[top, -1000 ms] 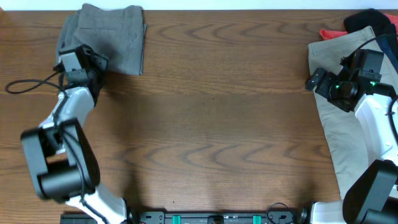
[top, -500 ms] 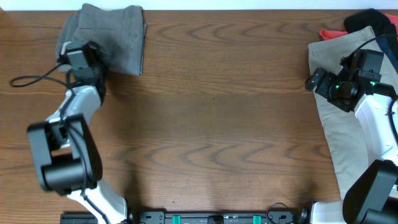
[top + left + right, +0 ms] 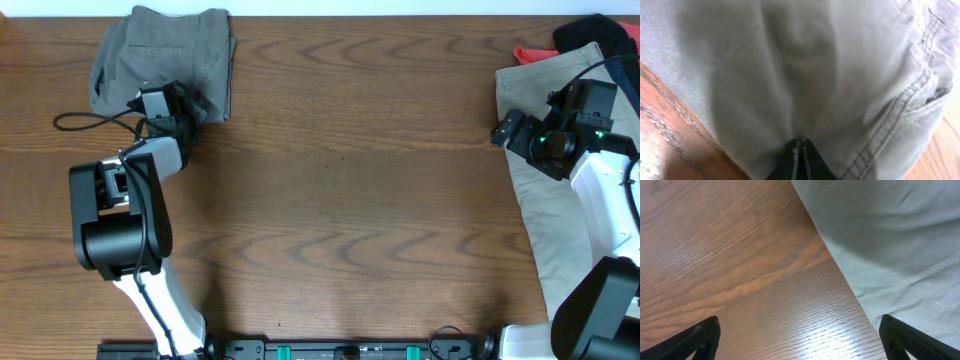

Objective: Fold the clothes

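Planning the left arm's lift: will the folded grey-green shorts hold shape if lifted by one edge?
Probably not: the grey-green shorts show soft creases, so the layers would likely droop and unfold. The stitched seam looks thicker, perhaps slightly stiffer.

A brown wooden table (image 3: 340,200) fills the overhead view, its grain running in long wavy bands across the top. Up close the surface shows a soft glossy sheen. Along the table's near edge sits a black rail (image 3: 350,351) with small green fittings. Beyond the table's far edge runs a pale strip (image 3: 400,6).
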Controlling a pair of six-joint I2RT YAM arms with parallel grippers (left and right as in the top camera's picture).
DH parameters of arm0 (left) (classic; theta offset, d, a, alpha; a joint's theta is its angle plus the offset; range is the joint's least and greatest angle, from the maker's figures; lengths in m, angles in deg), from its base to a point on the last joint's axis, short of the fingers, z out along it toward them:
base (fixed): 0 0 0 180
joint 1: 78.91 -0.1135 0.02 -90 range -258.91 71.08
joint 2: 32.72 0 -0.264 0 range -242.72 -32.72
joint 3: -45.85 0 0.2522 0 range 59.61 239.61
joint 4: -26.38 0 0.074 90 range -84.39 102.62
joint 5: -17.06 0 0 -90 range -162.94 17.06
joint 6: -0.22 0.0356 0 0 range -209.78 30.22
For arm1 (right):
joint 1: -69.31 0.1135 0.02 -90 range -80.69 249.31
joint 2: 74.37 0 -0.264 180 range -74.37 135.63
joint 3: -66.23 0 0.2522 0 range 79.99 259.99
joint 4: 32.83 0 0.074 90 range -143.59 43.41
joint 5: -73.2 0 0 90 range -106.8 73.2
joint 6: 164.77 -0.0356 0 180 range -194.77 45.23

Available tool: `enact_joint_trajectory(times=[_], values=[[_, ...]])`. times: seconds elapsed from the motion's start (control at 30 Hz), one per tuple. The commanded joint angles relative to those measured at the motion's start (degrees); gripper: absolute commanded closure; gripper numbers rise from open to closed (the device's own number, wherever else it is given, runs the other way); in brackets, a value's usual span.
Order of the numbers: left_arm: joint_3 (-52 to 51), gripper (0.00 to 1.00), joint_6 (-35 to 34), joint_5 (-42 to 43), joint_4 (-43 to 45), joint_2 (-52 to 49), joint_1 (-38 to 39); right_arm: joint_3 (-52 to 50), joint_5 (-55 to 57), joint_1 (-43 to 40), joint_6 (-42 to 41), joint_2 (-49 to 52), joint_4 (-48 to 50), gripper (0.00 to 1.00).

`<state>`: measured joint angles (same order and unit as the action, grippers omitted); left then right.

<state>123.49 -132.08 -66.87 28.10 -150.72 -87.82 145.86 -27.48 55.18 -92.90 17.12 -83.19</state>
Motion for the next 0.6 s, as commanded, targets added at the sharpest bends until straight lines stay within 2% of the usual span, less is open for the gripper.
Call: enact_joint_trajectory(times=[0.0,0.03,0.07,0.1,0.13,0.2,0.23,0.27,0.37,0.57], values=[[-0.09,0.93,3.34,2.19,-0.42,6.08,-0.17,0.66,-0.04,-0.07,1.03,0.13,-0.07,0.01],[-0.09,0.86,3.32,2.99,-0.87,7.72,-0.15,0.66,-0.04,-0.07,1.03,0.13,-0.07,0.01],[-0.09,0.73,3.34,3.91,-1.79,9.75,-0.15,0.66,-0.04,-0.07,1.03,0.13,-0.04,0.01],[-0.09,0.54,3.34,4.79,-2.99,11.56,-0.15,0.66,-0.04,-0.07,1.03,0.13,-0.07,0.01],[-0.09,0.44,3.32,5.66,-5.05,13.75,-0.15,0.66,-0.04,-0.07,1.03,0.13,-0.07,0.01],[-0.09,0.33,3.32,6.64,-9.94,17.81,-0.15,0.66,-0.04,-0.07,1.03,0.13,-0.04,0.01],[-0.09,0.2,3.32,7.02,-13.2,19.93,-0.15,0.66,-0.04,-0.07,1.03,0.13,-0.04,0.01],[-0.09,0.14,3.32,7.26,-17.0,22.03,-0.15,0.66,-0.04,-0.07,1.03,0.13,-0.07,0.01],[-0.09,0.02,3.28,8.48,-29.7,28.04,-0.17,0.66,-0.04,-0.07,1.03,0.13,-0.07,0.01],[-0.11,0.02,4.42,8.5,-52.26,40.63,-0.15,0.66,-0.04,-0.07,1.03,0.13,-0.07,0.01]])
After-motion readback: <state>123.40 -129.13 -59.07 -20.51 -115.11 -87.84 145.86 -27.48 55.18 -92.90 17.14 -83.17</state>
